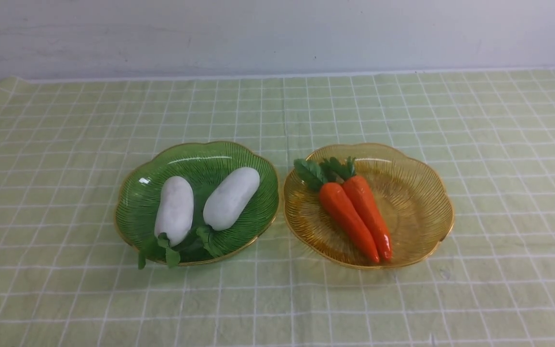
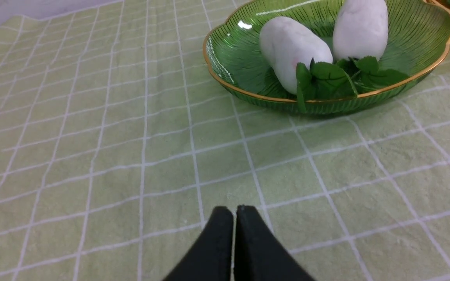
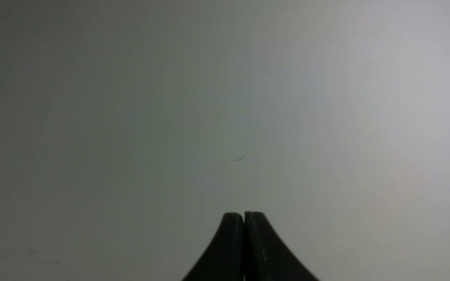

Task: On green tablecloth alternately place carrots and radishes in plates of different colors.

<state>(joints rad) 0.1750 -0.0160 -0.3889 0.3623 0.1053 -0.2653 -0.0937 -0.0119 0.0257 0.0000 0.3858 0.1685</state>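
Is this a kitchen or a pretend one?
Probably a pretend setup, like a robot practice table. A checked green tablecloth sits against a bare wall, and the radishes and carrots on the plates look like glossy toys. No stove or sink shows.

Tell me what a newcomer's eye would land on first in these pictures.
Two orange carrots lie side by side in the amber plate on the right, vivid against the pale green tablecloth. Left of it, apart, the green plate holds two white radishes. Both wrist views show a shut, empty gripper.
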